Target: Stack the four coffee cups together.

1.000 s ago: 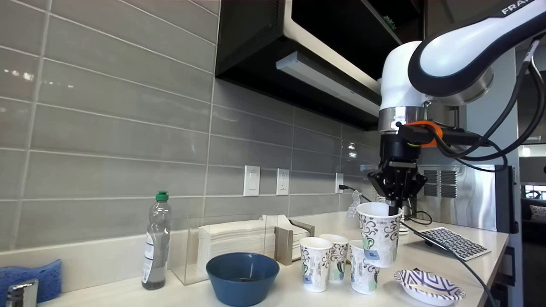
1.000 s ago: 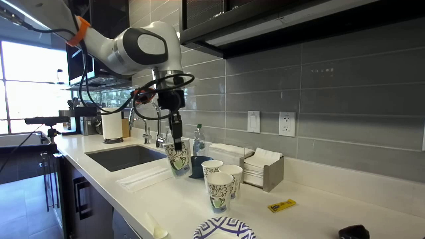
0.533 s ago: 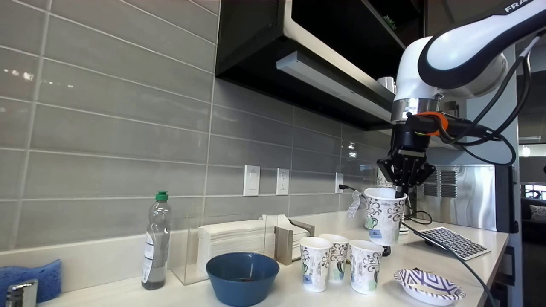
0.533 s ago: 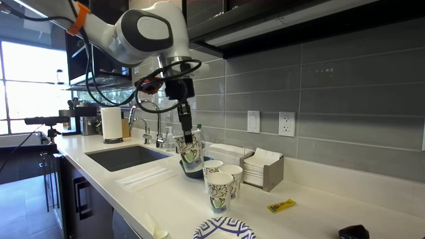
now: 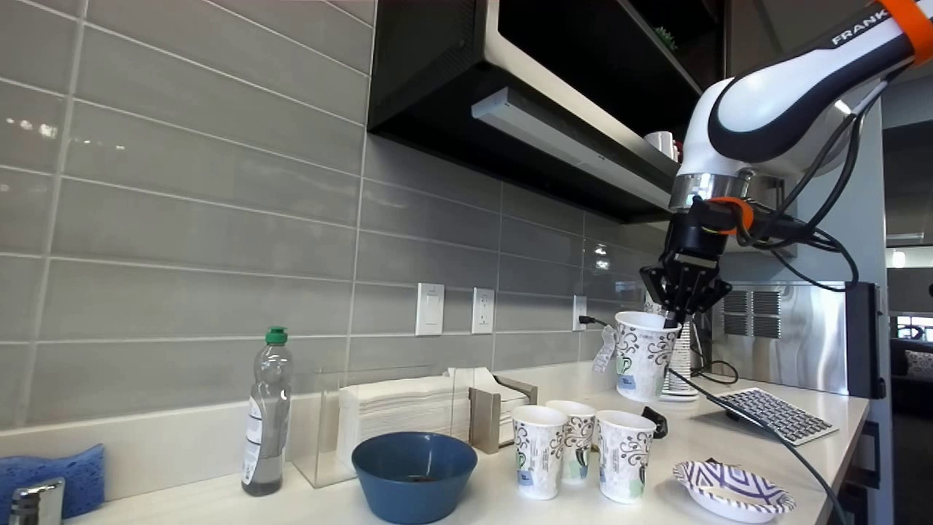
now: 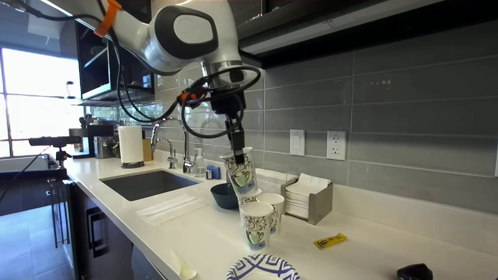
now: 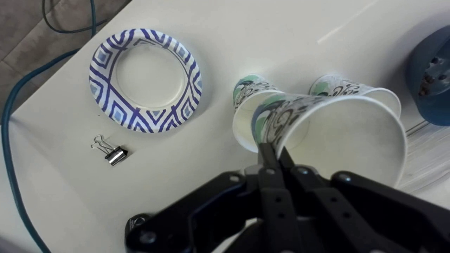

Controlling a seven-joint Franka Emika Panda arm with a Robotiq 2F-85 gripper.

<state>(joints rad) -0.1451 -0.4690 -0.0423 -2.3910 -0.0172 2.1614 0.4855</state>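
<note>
My gripper is shut on the near rim of a white patterned paper cup, one finger inside and one outside. The held cup hangs in the air, slightly tilted, and shows in an exterior view and the wrist view. Three more cups stand upright in a close group on the counter below: a left cup, a back cup and a right cup. In the wrist view the held cup partly covers two standing cups; the third is hidden behind it.
A blue bowl stands beside the cups. A patterned dish lies on their other side. A napkin holder is behind them, against the wall. A bottle, a binder clip and a yellow packet also lie around.
The gripper has carried the held cup upward and, in an exterior view, to the right, over the bowl side of the cup group. The cup tilts more. The standing cups have not moved.
</note>
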